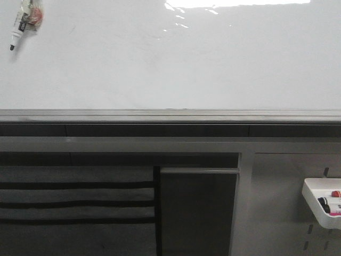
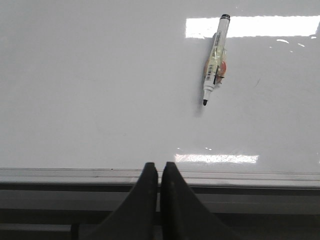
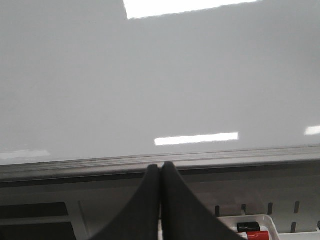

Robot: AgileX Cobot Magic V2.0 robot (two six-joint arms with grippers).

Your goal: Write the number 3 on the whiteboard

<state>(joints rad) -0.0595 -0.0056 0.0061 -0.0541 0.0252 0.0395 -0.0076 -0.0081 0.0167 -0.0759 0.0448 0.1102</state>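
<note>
The large glossy white whiteboard [image 1: 170, 64] carries a clipped black-tipped marker pen [image 2: 215, 60]; the left claw [image 2: 159, 172] and the right claw [image 3: 160, 172] are both pressed together, holding nothing.

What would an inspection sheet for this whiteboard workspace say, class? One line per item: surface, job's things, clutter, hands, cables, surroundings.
Surface: whiteboard glossy white with ceiling-light glare; no number 3 on it yet; a faint short mark near the marker.
Job's things: black-tipped marker stuck on the board, uncapped, tip down, at the board's upper left in the front view.
Clutter: nothing seen on the board.
Hands: left hand and right hand both shut, empty, low by the grey rail.
Cables: nothing seen.
Surroundings: small white tray of markers on the slotted grey panel, lower right.
</note>
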